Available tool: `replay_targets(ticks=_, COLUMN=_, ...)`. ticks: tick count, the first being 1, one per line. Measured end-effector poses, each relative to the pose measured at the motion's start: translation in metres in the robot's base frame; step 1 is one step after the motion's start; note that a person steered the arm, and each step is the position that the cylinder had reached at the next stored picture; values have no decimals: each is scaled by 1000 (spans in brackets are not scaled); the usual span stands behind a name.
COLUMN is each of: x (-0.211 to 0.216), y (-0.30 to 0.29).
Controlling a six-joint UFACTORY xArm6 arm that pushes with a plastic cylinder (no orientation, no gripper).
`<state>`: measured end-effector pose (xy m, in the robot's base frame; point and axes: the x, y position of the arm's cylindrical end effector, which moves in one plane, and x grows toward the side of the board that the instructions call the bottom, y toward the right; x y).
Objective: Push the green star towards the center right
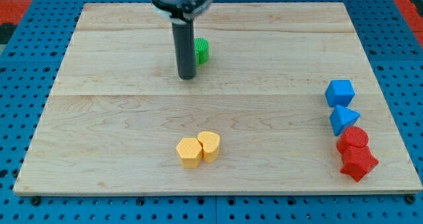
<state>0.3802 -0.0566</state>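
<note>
The green star (pixel 201 51) lies near the view's top centre of the wooden board, partly hidden behind my rod. My tip (pixel 187 76) rests on the board just to the left of and slightly below the green star, touching or nearly touching it.
At the view's right edge stand a blue block (pixel 340 92), a blue triangular block (pixel 343 118), a red round block (pixel 354 139) and a red star-like block (pixel 358 162). Two yellow blocks (pixel 198 149) sit together at the bottom centre. The wooden board (pixel 99 118) lies on a blue grid.
</note>
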Motion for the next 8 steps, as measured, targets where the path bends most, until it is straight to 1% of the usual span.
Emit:
replay_targets(ticks=2, x=-83, y=-46)
replay_targets(ticks=3, x=-99, y=-31)
replay_targets(ticks=4, x=-73, y=21)
replay_targets(ticks=5, x=-33, y=66)
replay_targets(ticks=6, x=-16, y=58)
replay_targets(ticks=7, x=9, y=63)
replay_targets(ticks=8, x=17, y=115)
